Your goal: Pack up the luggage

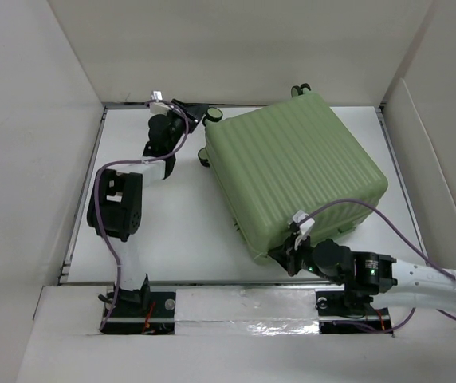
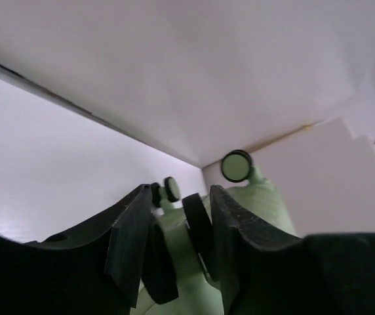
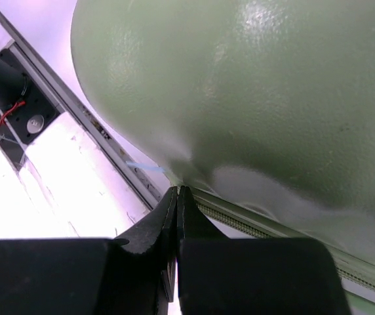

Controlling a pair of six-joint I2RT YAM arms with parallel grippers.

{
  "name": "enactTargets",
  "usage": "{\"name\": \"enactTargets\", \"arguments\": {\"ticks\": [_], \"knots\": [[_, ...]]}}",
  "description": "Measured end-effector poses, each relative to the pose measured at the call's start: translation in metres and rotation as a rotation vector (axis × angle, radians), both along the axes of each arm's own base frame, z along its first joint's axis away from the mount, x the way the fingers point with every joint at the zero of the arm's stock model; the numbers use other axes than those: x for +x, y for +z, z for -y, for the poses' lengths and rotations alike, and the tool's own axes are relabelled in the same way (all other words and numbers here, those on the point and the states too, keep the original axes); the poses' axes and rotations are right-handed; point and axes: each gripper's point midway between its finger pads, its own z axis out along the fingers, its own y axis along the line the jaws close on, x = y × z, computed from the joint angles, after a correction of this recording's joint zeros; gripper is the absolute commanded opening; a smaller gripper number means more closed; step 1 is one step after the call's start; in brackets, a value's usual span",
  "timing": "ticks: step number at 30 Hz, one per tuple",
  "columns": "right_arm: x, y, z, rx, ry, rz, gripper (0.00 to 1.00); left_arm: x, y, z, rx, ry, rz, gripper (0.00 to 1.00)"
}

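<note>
The luggage (image 1: 292, 175) is a large light green ribbed suitcase, lying closed and flat on the white table. My left gripper (image 1: 198, 120) is at its far-left corner. In the left wrist view its jaws (image 2: 177, 200) sit either side of a black twin wheel (image 2: 199, 226) and touch it. My right gripper (image 1: 285, 257) is at the near corner. In the right wrist view it (image 3: 177, 190) is shut, with nothing visible between the pads, and its tips rest against the zipper seam (image 3: 273, 226) under the green shell (image 3: 253, 85).
White walls enclose the table on the left, back and right. Other wheels (image 1: 300, 89) stick out at the suitcase's far end; two show in the left wrist view (image 2: 236, 166). A metal rail (image 1: 236, 283) runs along the near table edge.
</note>
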Motion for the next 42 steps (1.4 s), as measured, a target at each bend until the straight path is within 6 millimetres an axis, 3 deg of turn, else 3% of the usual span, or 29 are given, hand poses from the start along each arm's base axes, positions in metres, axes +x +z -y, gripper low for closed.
{"name": "enactTargets", "arguments": {"ticks": [5, 7, 8, 11, 15, 25, 28, 30, 36, 37, 38, 40, 41, 42], "knots": [[0.005, 0.000, 0.001, 0.036, -0.020, -0.026, 0.00, 0.006, 0.012, 0.005, -0.119, -0.049, 0.098, 0.20], [0.006, -0.001, 0.002, 0.057, -0.018, -0.040, 0.00, 0.007, 0.015, 0.006, -0.146, -0.056, 0.121, 0.35], [0.006, -0.001, 0.002, 0.065, -0.015, -0.046, 0.00, 0.006, 0.016, 0.006, -0.156, -0.060, 0.123, 0.61], [0.007, -0.001, 0.002, 0.079, -0.008, -0.059, 0.00, 0.002, 0.008, 0.016, -0.159, -0.101, 0.088, 0.99], [0.009, -0.001, 0.001, 0.079, -0.008, -0.061, 0.00, -0.004, -0.018, 0.027, -0.104, -0.131, -0.005, 0.99], [0.013, -0.003, -0.011, 0.067, 0.003, -0.056, 0.00, 0.004, -0.015, 0.025, 0.011, -0.115, -0.031, 0.99], [0.014, -0.002, -0.011, 0.074, 0.002, -0.055, 0.00, 0.012, -0.007, 0.030, 0.019, -0.126, -0.021, 0.87], [0.014, 0.001, -0.010, 0.084, 0.002, -0.051, 0.00, 0.020, -0.005, 0.033, 0.014, -0.131, -0.012, 0.85], [0.014, 0.000, -0.005, 0.101, -0.005, -0.046, 0.00, 0.035, -0.017, 0.043, -0.072, -0.178, -0.028, 0.74], [0.014, 0.000, -0.005, 0.104, -0.006, -0.046, 0.00, 0.036, -0.017, 0.045, -0.085, -0.188, -0.027, 0.69], [0.014, 0.000, -0.006, 0.106, -0.007, -0.046, 0.00, 0.037, -0.015, 0.047, -0.097, -0.198, -0.023, 0.46], [0.015, 0.000, -0.006, 0.105, -0.012, -0.045, 0.00, 0.040, -0.008, 0.051, -0.112, -0.201, 0.001, 0.21], [0.016, 0.000, -0.006, 0.106, -0.015, -0.044, 0.00, 0.040, -0.007, 0.052, -0.117, -0.202, 0.003, 0.00], [0.016, 0.000, -0.006, 0.106, -0.019, -0.044, 0.00, 0.040, -0.008, 0.052, -0.123, -0.203, 0.002, 0.00]]}}
